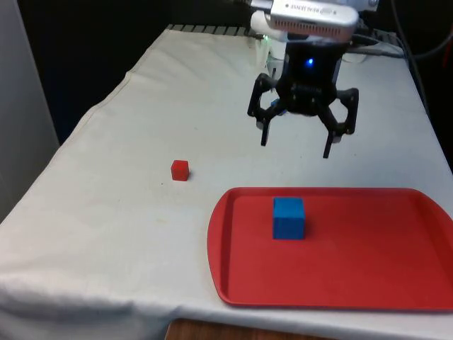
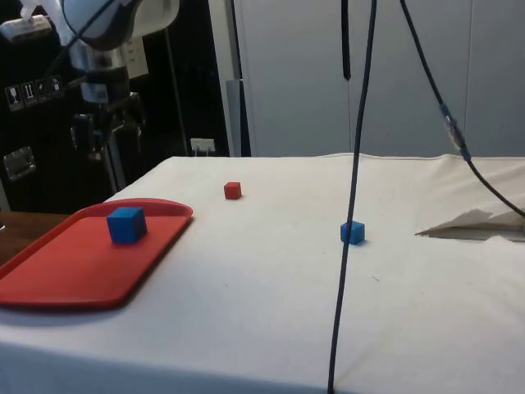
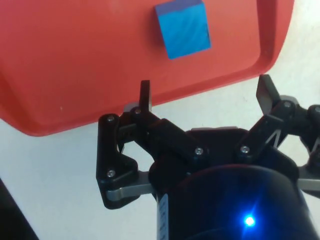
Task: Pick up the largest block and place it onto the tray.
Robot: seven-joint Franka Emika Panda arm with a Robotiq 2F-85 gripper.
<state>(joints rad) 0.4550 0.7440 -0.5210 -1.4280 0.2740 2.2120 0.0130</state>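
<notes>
Front view. A large blue block (image 1: pixel 289 217) is recorded lower centre of the frame, resting flat on a red tray (image 1: pixel 368 283) that takes up the lower right. The block sits in the tray's left half, near its far rim. A black claw (image 1: pixel 296 146) is held in the air in the upper centre-right, its two fingers spread wide apart with nothing between them. The block lies directly below the claw in the frame, well apart from the fingertips and untouched. A small red block (image 1: pixel 180 170) is noted on the white cloth (image 1: pixel 106 212) at centre left, apart from the tray.

Side view. The red tray (image 2: pixel 49 279) is entered at lower left, with the large blue block (image 2: pixel 126 224) standing on it toward its upper right part. The claw (image 2: pixel 100 135) is seen at upper left, raised above the tray's far edge; the block is below it and slightly right, with clear air between them. The small red block (image 2: pixel 233 190) lies on the cloth (image 2: pixel 271 328) just left of centre. A small blue block (image 2: pixel 352 233) lies right of centre, well apart from the tray. A dark cable (image 2: pixel 354 189) hangs down through the frame, crossing in front of that small blue block.

Wrist view. The large blue block (image 3: pixel 182 28) is seen on the red tray (image 3: pixel 75 65), beyond the claw (image 3: pixel 205 100), whose fingers stand wide apart and empty.
</notes>
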